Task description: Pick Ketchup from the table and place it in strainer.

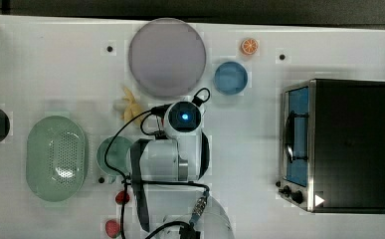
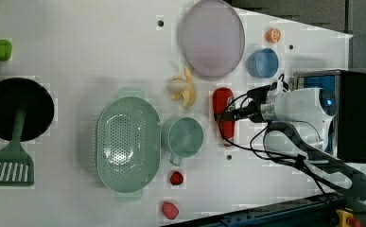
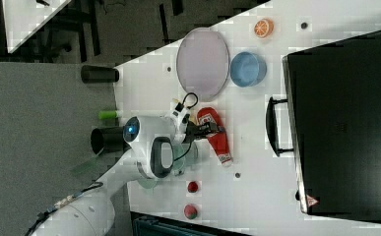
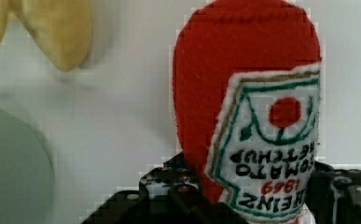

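Ketchup [image 2: 222, 115] lies flat on the table [image 2: 100, 42], in the left view just right of the teal cup [image 2: 184, 137], with the cup between it and the strainer [image 2: 128, 143]. Gripper [image 4: 253, 198] is down over the bottle, one finger [image 4: 178, 198] on each side, straddling it for a side pinch. Jaws look partly closed around it; can't confirm firm contact or lift yet. Banana [image 2: 184, 87] sits just beside it, so watch clearance.

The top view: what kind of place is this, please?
Probably a robot lab's mock kitchen: a white table with a toaster oven, a strainer and toy food like the felt ketchup.
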Motion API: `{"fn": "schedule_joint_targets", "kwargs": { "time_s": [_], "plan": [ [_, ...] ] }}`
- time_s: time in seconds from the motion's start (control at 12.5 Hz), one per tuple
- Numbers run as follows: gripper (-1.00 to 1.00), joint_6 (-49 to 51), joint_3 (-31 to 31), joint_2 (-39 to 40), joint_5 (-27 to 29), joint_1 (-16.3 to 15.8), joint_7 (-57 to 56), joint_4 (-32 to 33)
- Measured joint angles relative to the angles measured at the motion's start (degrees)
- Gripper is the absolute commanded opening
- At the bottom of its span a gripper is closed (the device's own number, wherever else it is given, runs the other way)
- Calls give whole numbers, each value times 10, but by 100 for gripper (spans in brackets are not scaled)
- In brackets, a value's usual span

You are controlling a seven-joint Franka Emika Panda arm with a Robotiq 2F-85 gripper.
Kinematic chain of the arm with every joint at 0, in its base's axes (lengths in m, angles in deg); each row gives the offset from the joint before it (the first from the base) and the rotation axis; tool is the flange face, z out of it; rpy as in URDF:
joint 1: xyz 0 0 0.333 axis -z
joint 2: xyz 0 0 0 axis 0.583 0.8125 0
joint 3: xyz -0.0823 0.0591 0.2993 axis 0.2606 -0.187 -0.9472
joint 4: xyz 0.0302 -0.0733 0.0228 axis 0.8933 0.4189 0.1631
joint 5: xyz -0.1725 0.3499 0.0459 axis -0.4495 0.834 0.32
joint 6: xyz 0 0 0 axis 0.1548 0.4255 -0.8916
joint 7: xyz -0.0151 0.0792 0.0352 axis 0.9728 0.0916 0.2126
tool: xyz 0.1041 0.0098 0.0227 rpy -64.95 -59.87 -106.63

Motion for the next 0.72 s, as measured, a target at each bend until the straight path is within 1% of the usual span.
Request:
{"fn": "schedule_joint_targets", "kwargs": {
  "time_s": [0.16, 0.32, 0.4, 0.56, 0.72],
  "plan": [
    [21, 18, -2, -20, -1, 3, 0, -1],
    [21, 72, -1, -63, -1, 0, 0, -4],
    [21, 118, -2, -96, -1, -1, 0, -9],
    [21, 215, -6, -169, -2, 0, 0, -31],
    [21, 275, -25, -227, 1, 2, 1, -81]
  ]
}}
